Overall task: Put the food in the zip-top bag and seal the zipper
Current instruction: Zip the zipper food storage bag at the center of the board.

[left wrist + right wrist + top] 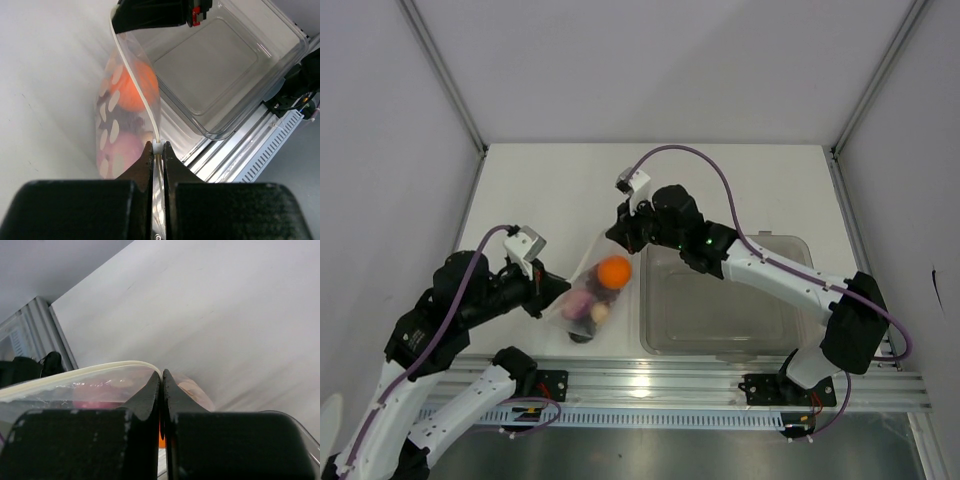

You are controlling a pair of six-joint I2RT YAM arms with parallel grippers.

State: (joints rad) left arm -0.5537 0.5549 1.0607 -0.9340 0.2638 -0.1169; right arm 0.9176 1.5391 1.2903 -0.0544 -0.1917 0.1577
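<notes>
Together, left gripper (pixel 158 146) and right gripper (pixel 161 378) pinch opposite ends of the zipper (pixel 136 85) on the zip-top bag (pixel 582 297), jaws closed tight; food (orange ball (pixel 614 271) included) sits inside.

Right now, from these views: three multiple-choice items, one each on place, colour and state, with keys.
1. In the top view, where does the tub lie from the bag?
A) to its left
B) beneath it
C) to its right

2. The ball in the bag is:
A) orange
B) green
C) blue

3. The left gripper is:
A) open over the tub
B) shut on the zipper
C) shut on the ball

Keys:
1 C: the tub sits beside the bag on its right.
2 A: orange shows through the clear film.
3 B: its jaws pinch the pale strip at the bag's near end.
</notes>
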